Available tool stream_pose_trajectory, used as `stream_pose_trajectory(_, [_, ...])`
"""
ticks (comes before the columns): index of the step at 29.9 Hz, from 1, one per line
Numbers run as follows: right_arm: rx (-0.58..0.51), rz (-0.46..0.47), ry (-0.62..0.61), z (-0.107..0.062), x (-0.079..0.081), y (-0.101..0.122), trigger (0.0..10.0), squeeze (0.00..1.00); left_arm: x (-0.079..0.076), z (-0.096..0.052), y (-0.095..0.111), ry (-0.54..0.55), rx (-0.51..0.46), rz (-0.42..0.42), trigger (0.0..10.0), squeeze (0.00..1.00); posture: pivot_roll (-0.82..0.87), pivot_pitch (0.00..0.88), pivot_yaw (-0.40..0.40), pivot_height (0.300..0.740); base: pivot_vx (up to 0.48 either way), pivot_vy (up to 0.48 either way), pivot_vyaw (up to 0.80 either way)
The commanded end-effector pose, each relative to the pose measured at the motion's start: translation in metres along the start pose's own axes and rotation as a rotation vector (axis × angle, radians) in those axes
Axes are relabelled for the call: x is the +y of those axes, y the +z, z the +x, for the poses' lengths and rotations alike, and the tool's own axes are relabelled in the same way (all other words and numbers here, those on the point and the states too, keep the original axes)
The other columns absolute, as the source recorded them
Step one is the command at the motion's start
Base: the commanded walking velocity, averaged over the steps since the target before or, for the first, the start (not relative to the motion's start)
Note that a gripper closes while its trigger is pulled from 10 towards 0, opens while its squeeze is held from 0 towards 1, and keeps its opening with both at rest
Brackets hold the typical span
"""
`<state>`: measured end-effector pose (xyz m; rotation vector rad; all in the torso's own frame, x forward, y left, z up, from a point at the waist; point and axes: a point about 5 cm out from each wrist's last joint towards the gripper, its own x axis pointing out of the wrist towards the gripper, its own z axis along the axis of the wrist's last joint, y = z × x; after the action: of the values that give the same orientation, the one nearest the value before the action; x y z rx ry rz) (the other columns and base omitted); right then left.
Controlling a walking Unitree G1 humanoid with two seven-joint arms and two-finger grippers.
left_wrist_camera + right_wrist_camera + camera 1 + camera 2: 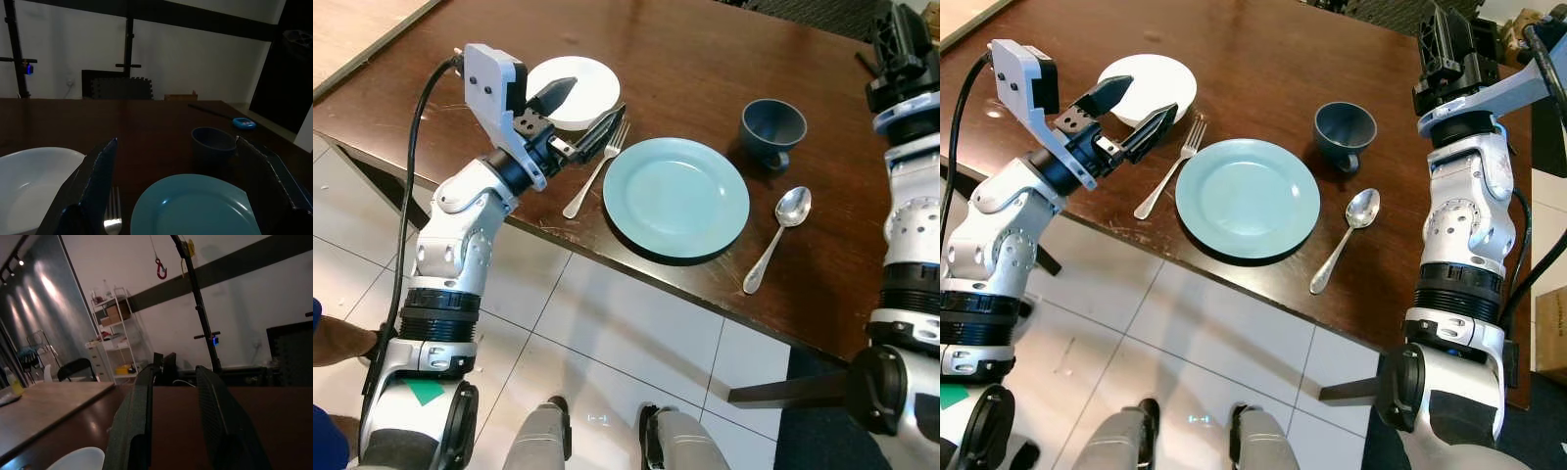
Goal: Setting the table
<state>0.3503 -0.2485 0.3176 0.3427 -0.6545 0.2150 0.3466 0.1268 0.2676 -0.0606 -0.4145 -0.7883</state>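
Dark wooden desk (705, 59), blue plate (675, 196) near its front edge, fork (597, 166) left of it, spoon (778, 235) right, dark cup (771, 129) behind, white bowl (578, 90) far left, left gripper (578, 116) hovering over bowl and fork with fingers spread and empty, right gripper (173, 431) raised with fingers slightly parted, holding nothing

The place looked like a lab or workshop fitted out with a dining corner, not a lived-in home. A dark brown wooden table (705, 59) stood on pale floor tiles (607, 333), laid for one. Beyond it rose dark-banded white walls, a black metal stand (128, 44) and black foam floor mats (117, 89) leaning upright. A red hoist hook (161, 268) hung from a line, near white wire shelving (115, 338) stacked with cardboard boxes and supplies.
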Motion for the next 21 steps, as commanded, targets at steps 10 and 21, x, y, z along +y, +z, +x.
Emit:
stream_pose_trajectory(10, [0.091,0.195,0.355,-0.019,0.039,-0.012,10.0,0.00,-0.004,-0.013,-0.001,-0.145,0.085,-0.162,10.0,0.00,0.03,0.102,0.009,0.740,0.000,0.000,0.00])
stream_pose_trajectory(21, [0.516,0.451,0.961,-0.102,0.097,-0.040,10.0,0.00,-0.031,-0.066,-0.021,-0.432,0.340,-0.301,10.0,0.00,0.03,0.114,-0.001,0.740,0.000,0.000,0.00])
